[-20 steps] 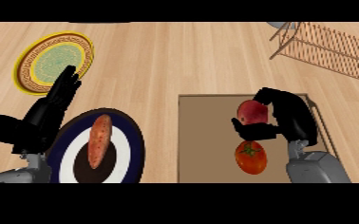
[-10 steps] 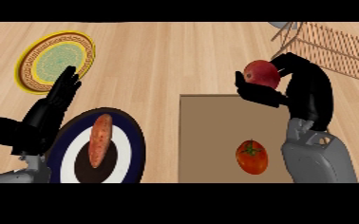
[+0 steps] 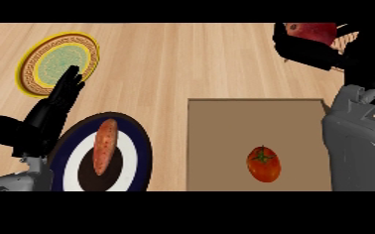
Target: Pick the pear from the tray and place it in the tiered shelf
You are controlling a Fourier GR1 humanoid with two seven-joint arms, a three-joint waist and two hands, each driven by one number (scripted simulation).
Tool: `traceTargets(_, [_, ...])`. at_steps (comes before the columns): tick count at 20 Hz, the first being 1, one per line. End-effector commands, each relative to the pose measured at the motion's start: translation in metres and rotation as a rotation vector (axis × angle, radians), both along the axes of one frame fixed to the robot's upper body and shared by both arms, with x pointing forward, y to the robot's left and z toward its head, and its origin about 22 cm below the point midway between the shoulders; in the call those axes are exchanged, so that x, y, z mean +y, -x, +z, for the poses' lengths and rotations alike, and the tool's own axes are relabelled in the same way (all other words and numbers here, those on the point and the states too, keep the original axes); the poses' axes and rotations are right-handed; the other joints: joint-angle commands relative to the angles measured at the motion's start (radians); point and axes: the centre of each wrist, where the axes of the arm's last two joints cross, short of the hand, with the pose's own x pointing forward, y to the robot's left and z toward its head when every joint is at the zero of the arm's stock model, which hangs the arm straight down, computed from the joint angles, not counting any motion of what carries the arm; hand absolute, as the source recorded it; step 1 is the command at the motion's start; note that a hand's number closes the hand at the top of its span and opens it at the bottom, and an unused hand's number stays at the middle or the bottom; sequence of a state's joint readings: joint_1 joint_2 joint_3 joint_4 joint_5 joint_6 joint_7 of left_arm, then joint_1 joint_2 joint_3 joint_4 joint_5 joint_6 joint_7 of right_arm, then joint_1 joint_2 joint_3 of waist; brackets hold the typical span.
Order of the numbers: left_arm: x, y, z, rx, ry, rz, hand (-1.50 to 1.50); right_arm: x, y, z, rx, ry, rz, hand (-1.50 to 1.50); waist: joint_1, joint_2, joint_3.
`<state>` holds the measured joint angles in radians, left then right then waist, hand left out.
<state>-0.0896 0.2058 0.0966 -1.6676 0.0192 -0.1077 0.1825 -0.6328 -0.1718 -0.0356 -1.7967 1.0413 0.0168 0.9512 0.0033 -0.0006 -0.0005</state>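
1. The right hand (image 3: 315,54), fingers curled round the red pear (image 3: 313,30), has risen to the view's top right, farther from the tray (image 3: 219,148) than before.
2. The shelf seems hidden behind it.
3. The left hand (image 3: 55,106) rests open, unmoved.

There is a single camera, the head view, set where the robot's head would be and aimed steeply down onto the wooden worktop (image 3: 198,59). The forearms come in from the lower edge, so the far side of the worktop lies toward the top. It sits close: the left robot hand (image 3: 58,101) fills much of the lower left, and the right robot hand (image 3: 311,54) reaches the upper right corner, partly cut by the frame. The tray (image 3: 219,129) runs off the bottom edge at lower centre-right, as does the dark plate (image 3: 139,153) at lower left. The yellow plate (image 3: 44,64) lies upper left. With no second view, nothing is shared between cameras.
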Motion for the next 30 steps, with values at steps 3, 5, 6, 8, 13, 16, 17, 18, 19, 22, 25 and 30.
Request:
traceTargets(3, [-0.011, 0.019, -0.006, 0.0, 0.011, -0.003, 0.0, -0.043, -0.028, 0.022, -0.028, -0.039, -0.061, 1.5, 0.006, 0.001, 0.001])
traceTargets(5, [0.003, 0.008, 0.005, -0.005, 0.0, -0.001, 0.0, -0.039, -0.031, 0.038, -0.045, -0.037, -0.059, 1.5, 0.003, 0.001, 0.0])
traceTargets(6, [0.008, 0.006, 0.01, -0.017, 0.0, -0.009, 0.0, -0.031, -0.036, 0.039, -0.058, -0.03, -0.049, 1.5, 0.004, 0.001, 0.0])
traceTargets(8, [-0.009, 0.012, 0.003, 0.008, 0.004, -0.007, 0.0, -0.066, -0.051, 0.065, -0.09, -0.093, -0.05, 1.5, 0.01, 0.003, 0.001])
traceTargets(13, [0.0, 0.002, -0.002, 0.0, 0.013, -0.022, 0.0, -0.064, -0.069, 0.048, -0.205, -0.228, -0.023, 1.5, 0.011, 0.006, 0.001])
traceTargets(16, [-0.004, 0.005, -0.002, -0.012, 0.01, -0.009, 0.0, -0.062, -0.052, 0.076, -0.434, -0.625, 0.064, 1.5, 0.022, 0.006, 0.005])
traceTargets(17, [-0.007, 0.003, 0.013, -0.02, 0.005, -0.02, 0.0, -0.073, -0.056, 0.073, -0.469, -0.604, 0.075, 1.5, 0.024, 0.006, 0.005])
traceTargets(18, [-0.007, -0.001, 0.008, -0.024, 0.01, -0.023, 0.0, -0.082, -0.063, 0.07, -0.493, -0.64, 0.077, 1.5, 0.024, 0.012, 0.004])
traceTargets(19, [-0.01, -0.001, 0.001, -0.002, 0.005, -0.031, 0.0, -0.09, -0.069, 0.071, -0.506, -0.652, 0.085, 1.5, 0.022, 0.012, 0.003])
traceTargets(22, [-0.01, -0.002, 0.002, -0.004, 0.006, -0.027, 0.0, -0.109, -0.089, 0.078, -0.519, -0.65, 0.115, 1.5, 0.021, 0.009, 0.001])
traceTargets(25, [-0.003, 0.0, 0.008, -0.027, -0.009, -0.007, 0.0, -0.135, -0.08, 0.035, -0.062, 0.177, -0.101, 1.5, 0.003, 0.026, -0.012])
traceTargets(30, [-0.015, -0.002, 0.011, -0.016, 0.009, -0.036, 0.0, -0.146, -0.095, 0.064, 0.017, 0.373, -0.186, 1.5, 0.04, 0.015, -0.001])
